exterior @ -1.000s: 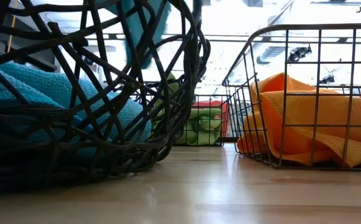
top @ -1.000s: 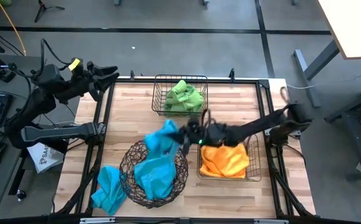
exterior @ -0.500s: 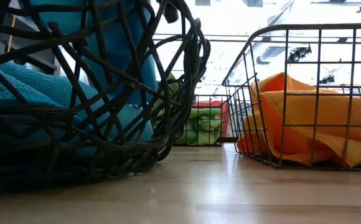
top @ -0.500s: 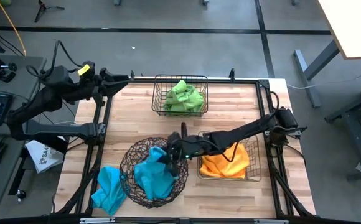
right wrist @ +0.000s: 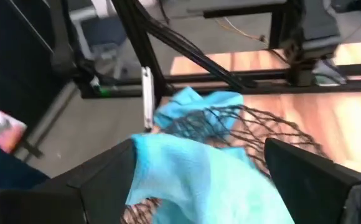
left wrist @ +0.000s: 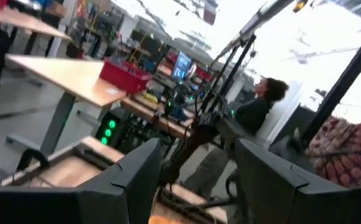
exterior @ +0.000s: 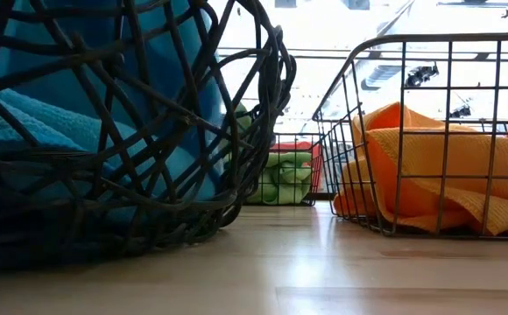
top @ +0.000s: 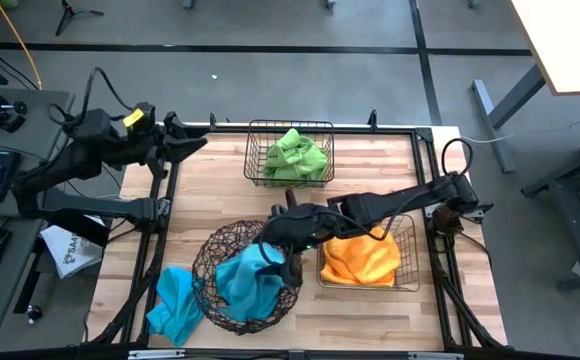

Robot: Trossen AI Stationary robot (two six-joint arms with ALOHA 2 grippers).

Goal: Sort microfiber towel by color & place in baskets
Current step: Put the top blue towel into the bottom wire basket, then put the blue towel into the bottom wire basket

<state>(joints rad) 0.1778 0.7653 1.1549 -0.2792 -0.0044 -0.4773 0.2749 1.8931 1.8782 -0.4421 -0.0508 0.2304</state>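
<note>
— What is the right tool (top: 288,232) doing over the round woven wire basket (top: 210,262)?

— It is hanging just above the basket's far rim, over a blue towel (top: 245,283) lying inside. In the right wrist view its fingers (right wrist: 305,171) are standing wide apart, with blue cloth (right wrist: 193,168) showing between them, so I judge it is releasing rather than gripping; blue belongs in that basket.

— And the other colors?

— Green towels (top: 295,155) are sitting in the rectangular mesh basket (top: 255,150) at the desk's far side, and orange towels (top: 360,258) are filling the second mesh basket (top: 407,262), just beside the round one.

— Anything still unsorted?

— One blue towel (top: 173,305) is lying on the desk (top: 210,190), touching the round basket's outer wall, on the left arm's side. It probably goes in next.

— The left tool (top: 192,143)?

— It is moving near the desk's far left corner, fingers (left wrist: 134,180) apart, holding nothing.
</note>
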